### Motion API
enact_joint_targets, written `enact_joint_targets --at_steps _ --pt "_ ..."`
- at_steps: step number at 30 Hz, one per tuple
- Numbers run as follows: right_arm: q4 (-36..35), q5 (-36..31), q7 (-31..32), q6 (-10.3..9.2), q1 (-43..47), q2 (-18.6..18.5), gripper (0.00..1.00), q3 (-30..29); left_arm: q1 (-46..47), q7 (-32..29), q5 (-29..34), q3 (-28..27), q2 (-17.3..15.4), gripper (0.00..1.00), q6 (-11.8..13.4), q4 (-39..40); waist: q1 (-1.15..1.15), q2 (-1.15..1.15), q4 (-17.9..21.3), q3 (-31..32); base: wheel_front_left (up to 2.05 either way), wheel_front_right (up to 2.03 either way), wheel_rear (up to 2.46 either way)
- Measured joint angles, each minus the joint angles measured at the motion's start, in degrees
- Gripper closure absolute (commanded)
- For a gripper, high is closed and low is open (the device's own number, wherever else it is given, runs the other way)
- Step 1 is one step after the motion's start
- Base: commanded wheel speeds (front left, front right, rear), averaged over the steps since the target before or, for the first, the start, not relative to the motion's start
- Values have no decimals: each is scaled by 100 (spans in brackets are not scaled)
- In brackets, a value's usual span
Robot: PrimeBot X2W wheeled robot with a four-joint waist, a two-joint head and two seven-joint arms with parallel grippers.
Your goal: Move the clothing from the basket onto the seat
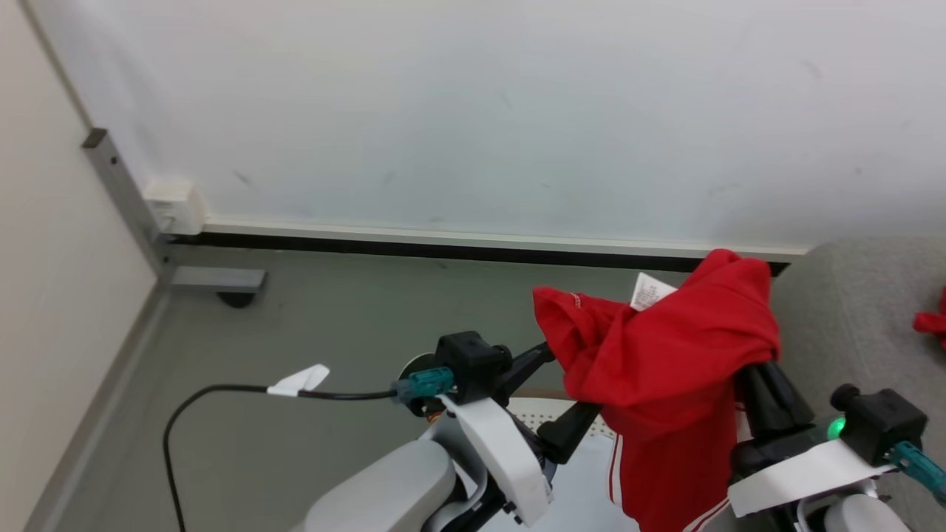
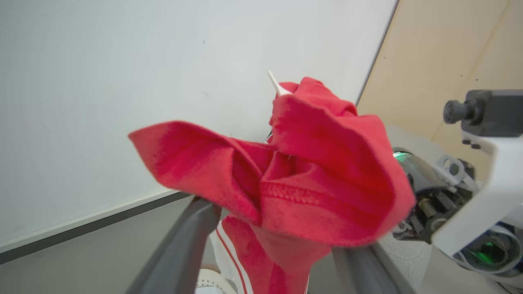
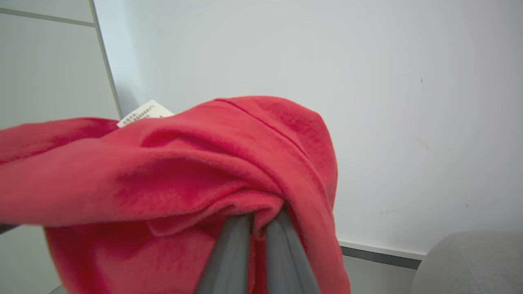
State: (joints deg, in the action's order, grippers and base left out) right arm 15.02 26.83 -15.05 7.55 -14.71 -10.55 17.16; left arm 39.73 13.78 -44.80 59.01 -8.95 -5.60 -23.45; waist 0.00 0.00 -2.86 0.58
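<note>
A bright red piece of clothing (image 1: 665, 369) with white-striped trim and a white label hangs in the air, bunched at the top. My right gripper (image 1: 754, 366) is shut on its upper fold; in the right wrist view the two fingers (image 3: 241, 253) press together under the clothing (image 3: 184, 175). My left gripper (image 1: 573, 377) is open, its fingers (image 2: 184, 245) spread wide on either side of the clothing's left part (image 2: 286, 175), which droops between them. Below the grippers is the white perforated basket (image 1: 543, 417). To the right is the grey seat (image 1: 850, 310).
Another bit of red fabric (image 1: 933, 321) lies on the seat at the right edge. A white wall with a dark baseboard (image 1: 473, 247) runs behind. A metal post with a foot (image 1: 214, 279) stands at the left, and a black cable (image 1: 222, 390) loops over the grey floor.
</note>
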Motion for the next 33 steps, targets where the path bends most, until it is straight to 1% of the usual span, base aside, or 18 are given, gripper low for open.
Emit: enact_joint_targets --at_steps 4,9,13,20,25,29,33 --pt "-177 -196 1 1 101 -45 100 -368 -133 60 98 -45 -116 0 5 170 0 0 314 -51 0 0 0" --pt "-469 -294 0 0 201 -80 100 -1006 -247 100 287 -37 -237 0 3 334 0 0 763 -135 0 0 0" --pt "-712 -430 -1 0 296 -140 100 -1343 -331 120 450 -123 -290 0 19 411 0 0 1156 -234 0 0 0" --pt "-1002 -555 -1 0 515 -155 100 -1526 -422 130 892 -319 -290 0 59 590 0 0 1833 -431 0 0 0" --pt "-1120 -566 -1 0 650 -90 100 -1591 -599 134 1181 -434 -259 0 19 623 0 0 2234 -585 0 0 0" --pt "-1165 -570 0 1 681 -57 100 -1601 -641 134 1307 -501 -224 0 -26 613 0 0 2430 -691 0 0 0" --pt "-1201 -603 -1 0 695 -33 100 -1628 -680 134 1417 -552 -192 0 -69 566 0 0 2494 -749 0 0 0"
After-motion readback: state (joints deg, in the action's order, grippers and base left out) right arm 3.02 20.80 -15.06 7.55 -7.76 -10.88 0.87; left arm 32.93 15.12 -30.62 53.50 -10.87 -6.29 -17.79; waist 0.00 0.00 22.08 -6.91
